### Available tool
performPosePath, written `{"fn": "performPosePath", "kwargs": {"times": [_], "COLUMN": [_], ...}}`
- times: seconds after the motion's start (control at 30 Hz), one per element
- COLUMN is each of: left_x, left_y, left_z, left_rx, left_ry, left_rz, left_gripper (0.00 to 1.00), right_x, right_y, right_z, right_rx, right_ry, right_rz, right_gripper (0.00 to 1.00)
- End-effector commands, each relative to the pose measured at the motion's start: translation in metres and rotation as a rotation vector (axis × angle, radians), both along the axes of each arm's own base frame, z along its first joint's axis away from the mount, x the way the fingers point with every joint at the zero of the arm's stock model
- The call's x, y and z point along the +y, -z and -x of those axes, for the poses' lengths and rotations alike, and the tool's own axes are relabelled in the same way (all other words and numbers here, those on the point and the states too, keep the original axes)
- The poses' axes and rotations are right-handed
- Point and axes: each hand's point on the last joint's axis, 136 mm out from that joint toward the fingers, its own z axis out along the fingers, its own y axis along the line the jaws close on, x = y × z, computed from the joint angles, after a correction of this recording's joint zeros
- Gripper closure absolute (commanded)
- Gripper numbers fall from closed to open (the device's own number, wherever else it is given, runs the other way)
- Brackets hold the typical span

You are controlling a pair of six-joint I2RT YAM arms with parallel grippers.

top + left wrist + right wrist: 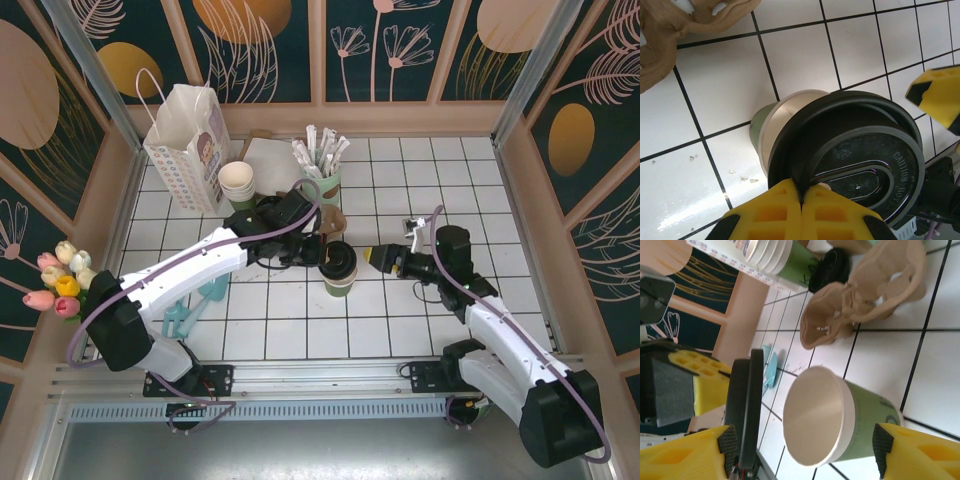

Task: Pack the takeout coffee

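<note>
**Q:** So, what lies nearest the arm bases?

**A:** White tiled bench (300,330) with teal items lying on it at the left, and both arms reaching inward over it. At mid-bench stands the dark green cup (338,287). The left gripper (801,197) has its jaws pinched tight on the rim of the black lid (860,155). The lid sits tilted, leaving part of the cup's cream rim uncovered.

**Q:** And the right gripper (378,257)?

**A:** Its jaws are wide, open towards the cup but still short of it. Neither pad touches the wall yet. Farther back are a pulp carrier (865,290) and a paper bag (185,140).

**Q:** Which step?

**A:** Lidding, it seems. Next, steady the cup and press the lid down level.
</note>
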Motion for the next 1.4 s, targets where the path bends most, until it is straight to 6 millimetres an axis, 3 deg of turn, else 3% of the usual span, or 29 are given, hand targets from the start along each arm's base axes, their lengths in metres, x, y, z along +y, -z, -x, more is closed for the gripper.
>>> {"fn": "performPosePath", "kwargs": {"times": [0.0,0.6,1.37], "left_x": [-0.002,-0.003,-0.011], "left_y": [0.013,0.029,0.049], "left_z": [-0.004,-0.003,0.001], "left_rx": [0.003,0.017,0.095], "left_ry": [-0.017,0.000,0.037], "left_rz": [-0.012,-0.035,-0.071], "left_gripper": [1.00,1.00,1.00], "right_x": [0.009,0.029,0.043], "right_y": [-0.012,0.009,0.019], "right_z": [0.009,0.020,0.023], "right_rx": [-0.048,0.015,0.034], "right_ry": [-0.065,-0.129,-0.165], "right_rz": [-0.060,-0.052,-0.033], "right_gripper": [0.28,0.30,0.30]}}
